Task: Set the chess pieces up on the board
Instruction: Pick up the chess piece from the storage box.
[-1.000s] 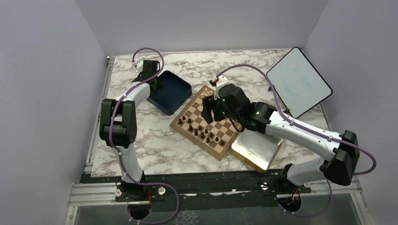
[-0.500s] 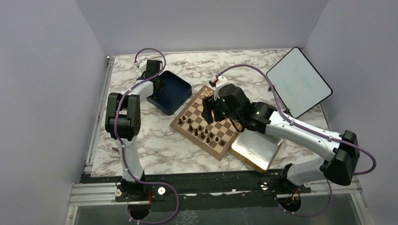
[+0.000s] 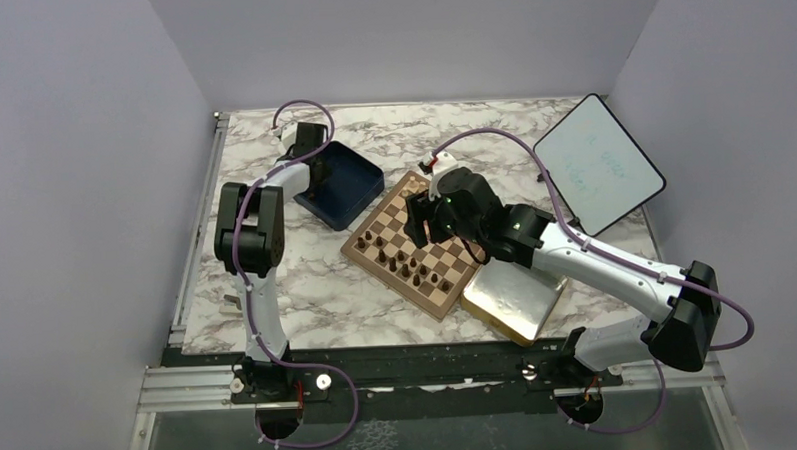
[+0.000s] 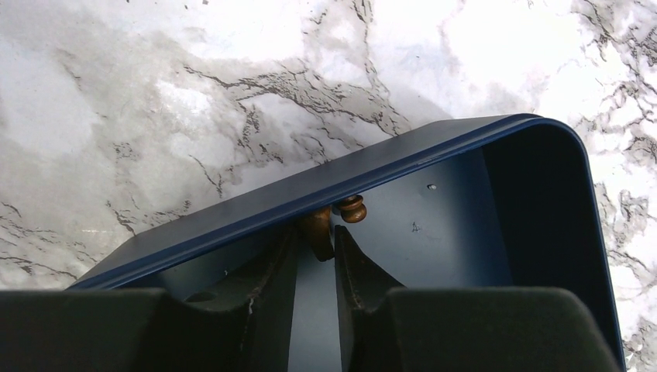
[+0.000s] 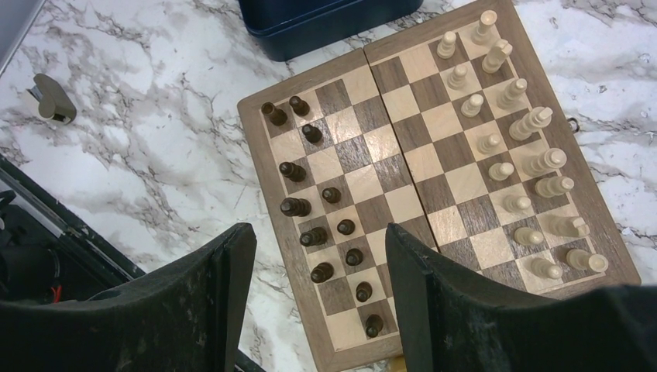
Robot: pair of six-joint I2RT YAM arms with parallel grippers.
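In the box (image 4: 372, 167) at far left, reaches down with left arm (image 3: 273, 184), left claw (image 4: 316, 236) narrow about a brown piece (image 4: 318, 225), grip unclear. Hovers right claw (image 5: 319, 232) wide, empty, over board (image 5: 434, 116); dark pieces (image 5: 331, 195) along its edge.

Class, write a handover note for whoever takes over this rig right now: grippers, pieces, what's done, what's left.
Left gripper: inside the dark blue box, jaws narrow either side of a brown piece; grip unconfirmed.
Right gripper: open, empty, above the board.
Done: pale pieces fill two rows; dark pieces partly placed, gaps remain.
To do: bring the box's pieces over, fill the gaps.
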